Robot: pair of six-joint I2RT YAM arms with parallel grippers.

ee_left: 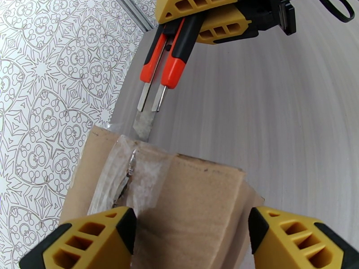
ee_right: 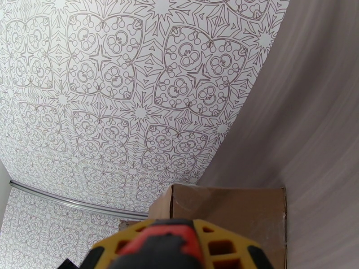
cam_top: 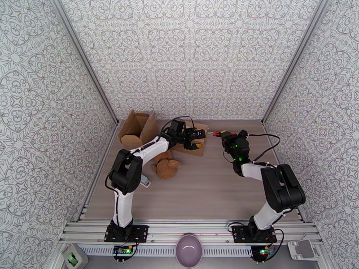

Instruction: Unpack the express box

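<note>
The express box (cam_top: 198, 150) is a small brown carton at the back middle of the table, sealed with clear tape (ee_left: 134, 175) that is torn along the seam. My left gripper (cam_top: 196, 139) reaches over it, its yellow fingers (ee_left: 89, 240) open above the express box (ee_left: 202, 198). My right gripper (cam_top: 226, 135) is shut on a red and black utility knife (cam_top: 214, 133). The knife's blade (ee_left: 144, 125) touches the taped far edge of the carton. In the right wrist view the knife's red body (ee_right: 166, 247) sits between the fingers above the express box (ee_right: 233, 211).
An opened cardboard box (cam_top: 137, 127) stands at the back left by the wall. A brown plush toy lies beside my left arm, with a small pale object (cam_top: 145, 180) near it. A purple bowl (cam_top: 188, 250) sits past the front rail. Patterned walls close in three sides.
</note>
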